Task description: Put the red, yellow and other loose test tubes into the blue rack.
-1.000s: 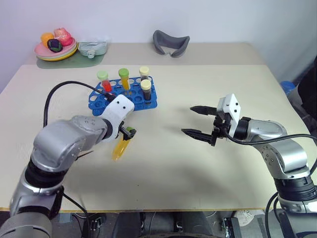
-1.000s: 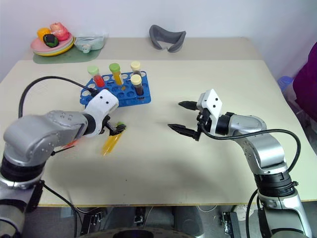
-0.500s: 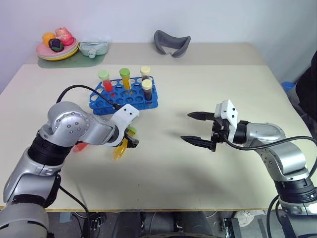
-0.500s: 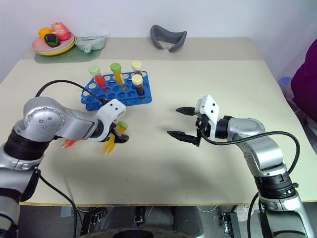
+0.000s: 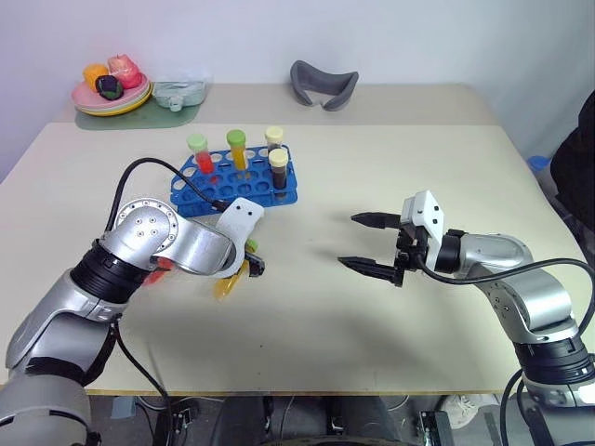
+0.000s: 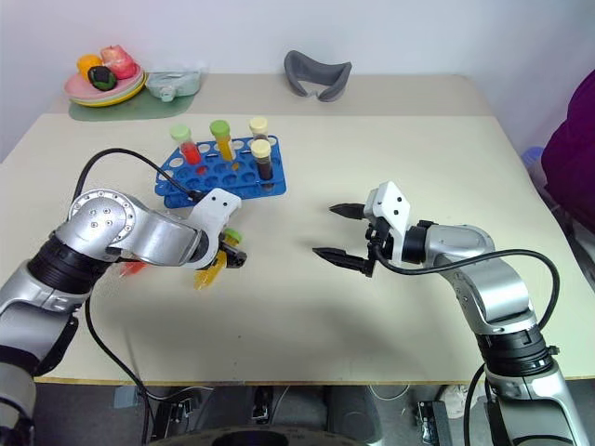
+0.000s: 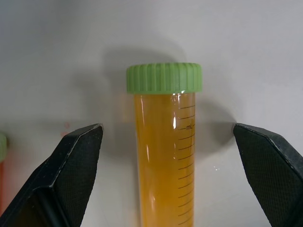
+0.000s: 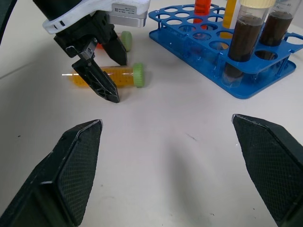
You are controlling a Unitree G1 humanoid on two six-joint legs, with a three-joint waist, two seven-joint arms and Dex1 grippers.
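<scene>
Table (image 5: 307, 316): pale beige, carrying all items.

Blue rack (image 5: 237, 190): far-left part of the table; 4 capped tubes upright in its holes, 1 red, 1 yellow-orange, 2 dark brown.

Yellow-orange tube with green cap (image 7: 165, 142): loose, lying flat on the table in front of the rack.

Red tube (image 6: 130, 268): loose, lying beside the yellow-orange tube, largely hidden behind the left arm.

Left gripper (image 5: 244, 268): pointing down over the yellow-orange tube; jaws spread wide, 1 finger on each side of the tube, not touching it.

Right gripper (image 5: 365, 243): mid-table, well apart from the tubes, pointing toward the left; jaws spread wide, holding nothing.

Back edge: plate of toy food (image 5: 110, 88); grey curved object (image 5: 323, 82).
</scene>
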